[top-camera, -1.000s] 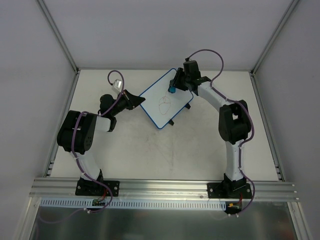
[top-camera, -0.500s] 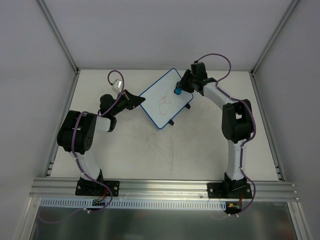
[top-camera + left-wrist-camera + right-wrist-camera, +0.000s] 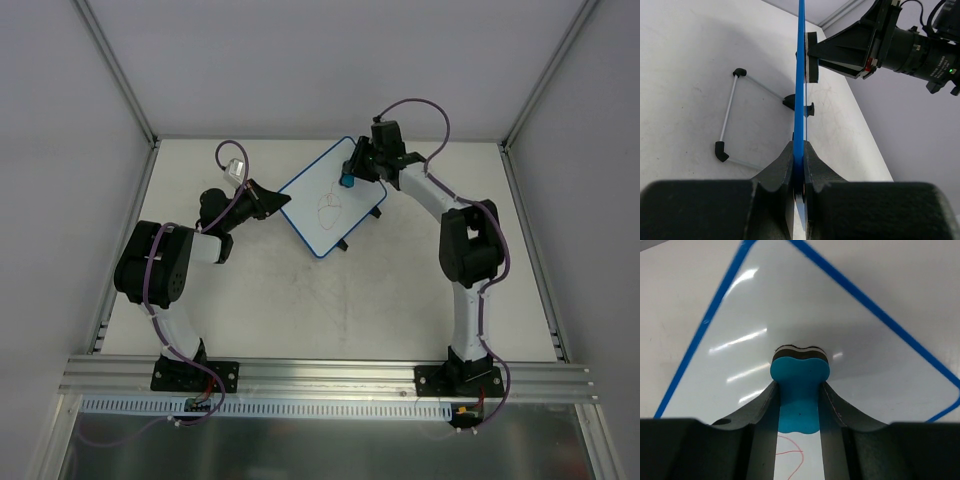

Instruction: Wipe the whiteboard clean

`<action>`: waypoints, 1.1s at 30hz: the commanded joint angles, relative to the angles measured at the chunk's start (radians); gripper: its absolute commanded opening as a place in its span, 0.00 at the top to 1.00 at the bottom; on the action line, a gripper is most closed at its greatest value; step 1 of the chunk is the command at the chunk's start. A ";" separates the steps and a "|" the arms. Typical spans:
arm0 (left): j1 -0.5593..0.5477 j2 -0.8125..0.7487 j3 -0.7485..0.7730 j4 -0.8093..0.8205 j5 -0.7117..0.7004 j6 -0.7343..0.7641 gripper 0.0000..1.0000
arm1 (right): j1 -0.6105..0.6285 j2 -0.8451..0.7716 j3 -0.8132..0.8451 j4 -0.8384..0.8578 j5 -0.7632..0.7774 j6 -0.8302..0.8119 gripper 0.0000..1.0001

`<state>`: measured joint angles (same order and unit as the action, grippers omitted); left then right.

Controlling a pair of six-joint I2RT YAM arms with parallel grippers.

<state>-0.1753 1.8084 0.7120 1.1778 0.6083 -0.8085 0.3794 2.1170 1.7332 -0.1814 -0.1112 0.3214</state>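
Note:
The whiteboard [image 3: 325,205], white with a thin blue rim, stands tilted at the back middle of the table and bears a faint red scribble [image 3: 328,209]. My left gripper [image 3: 281,200] is shut on its left edge; the left wrist view shows the rim [image 3: 800,75] edge-on between the fingers. My right gripper [image 3: 350,175] is shut on a small blue eraser [image 3: 345,181] pressed on the board's upper part. In the right wrist view the eraser [image 3: 799,385] sits between the fingers [image 3: 762,410], with the red scribble [image 3: 792,460] below it.
The board's wire stand with black feet [image 3: 727,117] rests on the table behind the board. Grey enclosure walls and metal frame rails [image 3: 120,70] surround the table. The aluminium rail [image 3: 330,375] runs along the near edge.
My right gripper with the eraser swung right along the board's upper edge, then came back left to about where it was. The left gripper and the board stayed still.

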 commanded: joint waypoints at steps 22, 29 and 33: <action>-0.006 0.011 0.006 0.028 0.030 0.081 1.00 | 0.182 0.028 0.135 -0.001 -0.085 -0.200 1.00; -0.006 0.008 0.004 0.029 0.031 0.081 1.00 | 0.122 -0.005 0.016 0.000 -0.019 -0.096 1.00; -0.004 0.011 0.003 0.032 0.030 0.078 1.00 | 0.084 -0.018 -0.067 0.003 0.031 -0.041 1.00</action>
<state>-0.1749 1.8084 0.7120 1.1732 0.6048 -0.8112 0.5014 2.0941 1.7370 -0.1368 -0.1703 0.2256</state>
